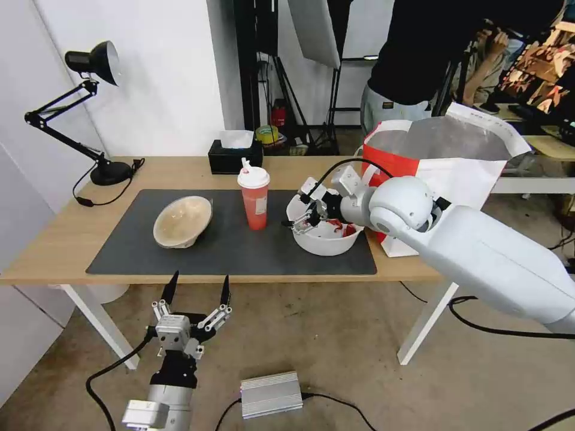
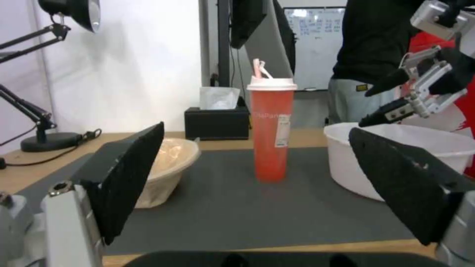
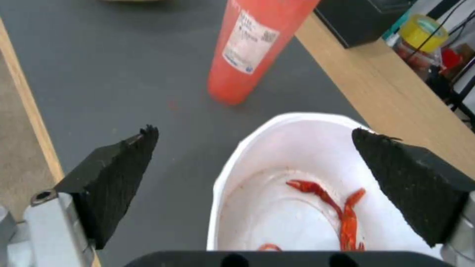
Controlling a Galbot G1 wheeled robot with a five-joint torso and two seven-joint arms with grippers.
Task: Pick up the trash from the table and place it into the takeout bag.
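On the dark grey mat of the table stand three pieces of trash: a beige shallow bowl, a red drink cup with white lid and straw, and a white round bowl holding red scraps. My right gripper hovers open over the white bowl's rim on the side toward the cup, one finger above the mat, the other above the bowl. The red-and-white takeout bag stands open at the table's right end. My left gripper waits open, above and before the table's front edge.
A black desk lamp stands at the back left, and a black tissue box sits behind the cup. A person stands behind the bag. A silver box and cables lie on the floor.
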